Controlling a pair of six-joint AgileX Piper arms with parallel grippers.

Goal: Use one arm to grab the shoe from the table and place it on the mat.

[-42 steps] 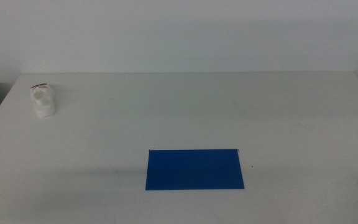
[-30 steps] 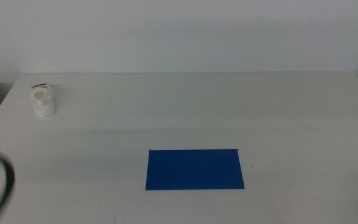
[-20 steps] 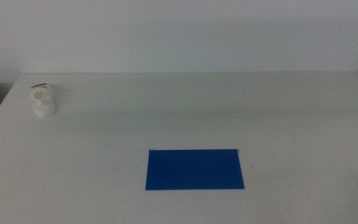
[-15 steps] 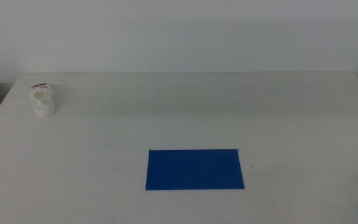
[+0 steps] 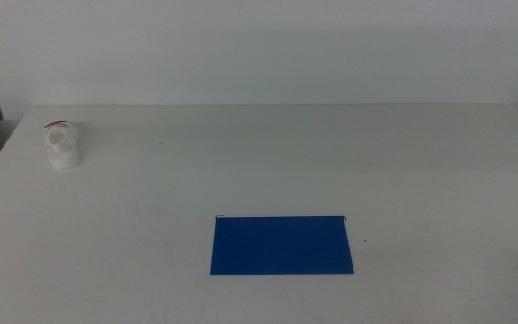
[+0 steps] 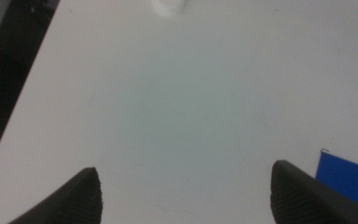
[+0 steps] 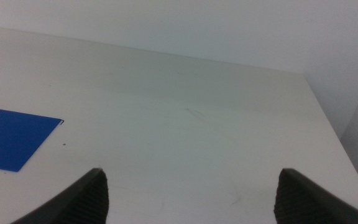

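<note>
Small white sneaker (image 5: 62, 147) sits far left on the plain white desk (image 5: 268, 162).
Thin dark-blue rectangular mat (image 5: 281, 244) lies near centre; both grippers' fingers (image 6: 73, 202) spread wide above the desk.

You'll find nothing to read here: no lettering, label, brand, number or sign shows on the shoe (image 5: 62, 147), the mat (image 5: 281, 244) or the tabletop (image 5: 331, 162).

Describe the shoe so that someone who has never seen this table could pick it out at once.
Start from the white table and go to its far left corner. The shoe stands there alone on bare tabletop, well away from the dark blue mat near the front edge. It is a small white lump with a thin red trim at its top, the only raised thing on the table.
</note>
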